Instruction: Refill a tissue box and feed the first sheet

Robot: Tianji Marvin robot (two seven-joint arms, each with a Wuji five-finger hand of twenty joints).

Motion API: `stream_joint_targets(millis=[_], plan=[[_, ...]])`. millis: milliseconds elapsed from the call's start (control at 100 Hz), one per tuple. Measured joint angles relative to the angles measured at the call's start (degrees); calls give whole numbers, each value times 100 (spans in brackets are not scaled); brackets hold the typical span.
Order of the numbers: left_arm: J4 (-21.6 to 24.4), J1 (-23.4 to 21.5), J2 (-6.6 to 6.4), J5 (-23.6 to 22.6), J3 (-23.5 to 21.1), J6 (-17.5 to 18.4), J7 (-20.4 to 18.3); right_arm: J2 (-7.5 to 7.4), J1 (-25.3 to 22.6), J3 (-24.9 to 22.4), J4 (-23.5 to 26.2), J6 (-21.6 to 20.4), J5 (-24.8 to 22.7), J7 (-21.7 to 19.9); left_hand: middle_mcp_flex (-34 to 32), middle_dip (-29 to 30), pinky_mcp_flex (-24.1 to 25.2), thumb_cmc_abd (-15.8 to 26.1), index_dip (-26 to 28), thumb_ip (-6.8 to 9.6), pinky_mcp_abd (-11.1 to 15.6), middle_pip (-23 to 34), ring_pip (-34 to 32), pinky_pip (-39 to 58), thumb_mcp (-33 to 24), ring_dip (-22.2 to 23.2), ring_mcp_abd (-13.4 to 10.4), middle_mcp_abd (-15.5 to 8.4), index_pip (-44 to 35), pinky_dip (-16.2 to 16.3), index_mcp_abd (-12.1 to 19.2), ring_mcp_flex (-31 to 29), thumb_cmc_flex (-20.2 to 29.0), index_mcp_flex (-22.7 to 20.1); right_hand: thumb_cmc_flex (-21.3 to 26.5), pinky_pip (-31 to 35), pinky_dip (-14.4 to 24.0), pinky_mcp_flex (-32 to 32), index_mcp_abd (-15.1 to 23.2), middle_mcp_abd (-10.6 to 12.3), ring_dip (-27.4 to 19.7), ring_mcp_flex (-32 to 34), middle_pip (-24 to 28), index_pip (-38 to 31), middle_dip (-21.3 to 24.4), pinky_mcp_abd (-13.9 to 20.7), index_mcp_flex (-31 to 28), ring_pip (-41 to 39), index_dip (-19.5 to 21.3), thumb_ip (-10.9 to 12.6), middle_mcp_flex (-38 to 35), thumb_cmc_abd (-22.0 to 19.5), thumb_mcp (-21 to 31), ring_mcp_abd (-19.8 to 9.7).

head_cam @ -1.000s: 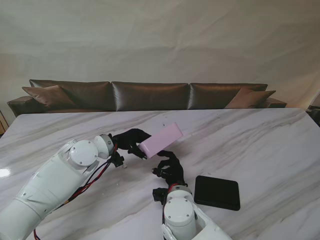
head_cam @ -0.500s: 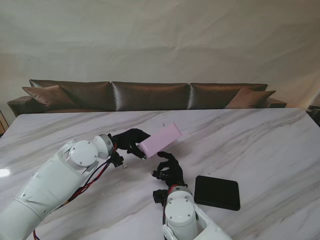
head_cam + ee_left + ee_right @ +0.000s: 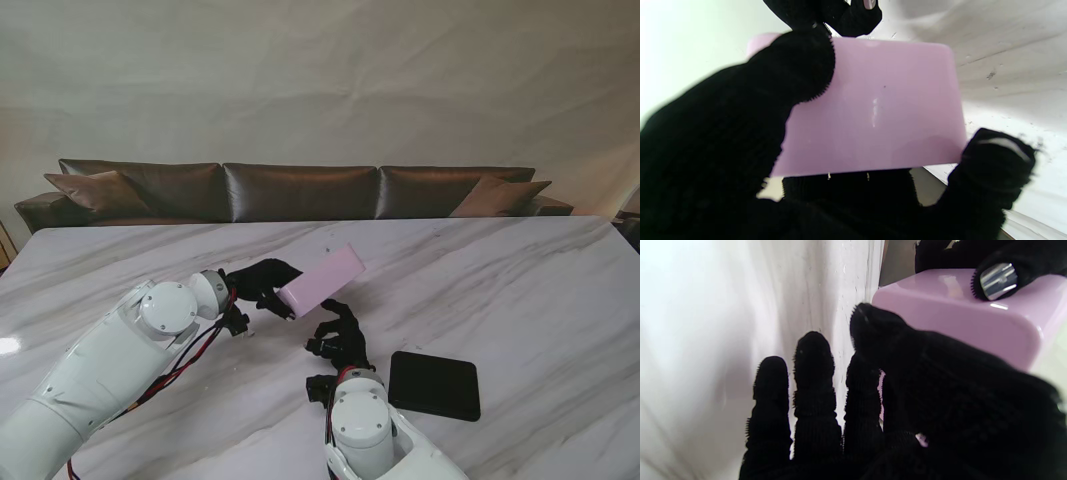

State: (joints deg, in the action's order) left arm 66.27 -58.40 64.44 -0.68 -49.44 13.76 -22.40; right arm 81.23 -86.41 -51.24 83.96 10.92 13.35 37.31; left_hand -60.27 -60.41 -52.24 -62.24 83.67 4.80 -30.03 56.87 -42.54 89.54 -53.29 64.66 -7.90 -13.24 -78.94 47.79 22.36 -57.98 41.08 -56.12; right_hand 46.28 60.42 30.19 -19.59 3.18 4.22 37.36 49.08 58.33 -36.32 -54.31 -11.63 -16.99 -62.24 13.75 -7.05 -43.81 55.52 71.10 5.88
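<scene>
A pink tissue box (image 3: 323, 280) is held tilted above the marble table, its far end raised. My left hand (image 3: 262, 285), in a black glove, is shut on the box's near left end; the left wrist view shows the box's pink face (image 3: 873, 110) with fingers wrapped around it. My right hand (image 3: 338, 338), also gloved, hovers just under and nearer to me than the box, fingers spread and holding nothing. In the right wrist view its fingers (image 3: 813, 386) reach beside the pink box (image 3: 953, 316). No tissue is visible.
A flat black rectangular lid or pad (image 3: 434, 385) lies on the marble table (image 3: 520, 290) to the right of my right hand. A dark leather sofa (image 3: 300, 190) runs behind the table's far edge.
The right hand has sunk slightly, its fingers opening a little. The left hand and box have stayed nearly still.
</scene>
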Motion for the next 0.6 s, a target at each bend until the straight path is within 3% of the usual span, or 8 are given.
stream_joint_targets(millis=[130, 380, 420, 440, 480, 600], plan=[[-49, 30, 11, 19, 26, 30, 4, 25, 22, 16, -13, -259, 303, 51, 0, -14, -1, 0, -1, 10, 0, 0, 52, 0, 0, 0, -48, 1, 0, 0, 0, 0, 0, -2, 62, 0, 0, 0, -206, 1, 0, 1, 0, 0, -60, 0, 1, -47, -4, 0, 0, 0, 0, 0], [-82, 52, 11, 21, 27, 30, 2, 45, 27, 53, -73, -467, 257, 72, 0, -84, -3, 1, -3, 14, -1, 31, 82, 0, -1, 0, -91, 1, 0, 0, 0, 0, 0, -2, 150, 0, 0, 0, -214, 5, 0, 13, 0, -26, -62, 1, -181, -59, -17, 0, 0, 50, 0, 0], [-91, 54, 12, 19, 27, 29, 2, 47, 27, 53, -86, -489, 245, 74, 0, -86, -3, 1, -2, 15, -1, 31, 82, 0, -1, 0, -91, 1, 0, 0, 0, 0, 0, -3, 150, 0, 0, 0, -148, 5, 0, 13, 0, -124, -75, 1, -202, -63, -17, 0, 0, 51, 0, 0], [-96, 55, 12, 15, 27, 28, 2, 47, 26, 53, -86, -492, 236, 74, 0, -98, -3, 1, -2, 16, -1, 31, 82, 0, -2, 0, -91, 1, 0, 0, 0, -2, 0, -3, 150, 0, 0, 0, 174, 5, 0, 13, 0, -17, -77, 1, -325, -69, -104, 0, 0, 51, 0, 0], [-103, 57, 14, 4, 31, 27, 2, 47, 25, 52, -84, -496, 217, 74, 0, -98, -3, 1, 13, 16, -1, 31, 77, 0, -2, 13, -91, 1, 0, 0, -4, -62, 0, 2, 150, 0, 0, 0, 348, 9, 0, 13, 0, -127, -94, 1, -354, -71, -40, 0, 0, 51, 0, 0], [-158, 88, 26, -31, 108, 25, 8, 46, 1, 34, -34, -496, 189, 64, 0, -98, -3, 1, 12, 16, -1, 31, 77, 0, -2, 13, -91, 1, 0, 0, -5, -62, 0, 3, 150, 0, 1, 0, 406, 14, 0, 14, 0, -78, -94, 1, -354, -104, -40, 0, 0, 50, 0, 0]])
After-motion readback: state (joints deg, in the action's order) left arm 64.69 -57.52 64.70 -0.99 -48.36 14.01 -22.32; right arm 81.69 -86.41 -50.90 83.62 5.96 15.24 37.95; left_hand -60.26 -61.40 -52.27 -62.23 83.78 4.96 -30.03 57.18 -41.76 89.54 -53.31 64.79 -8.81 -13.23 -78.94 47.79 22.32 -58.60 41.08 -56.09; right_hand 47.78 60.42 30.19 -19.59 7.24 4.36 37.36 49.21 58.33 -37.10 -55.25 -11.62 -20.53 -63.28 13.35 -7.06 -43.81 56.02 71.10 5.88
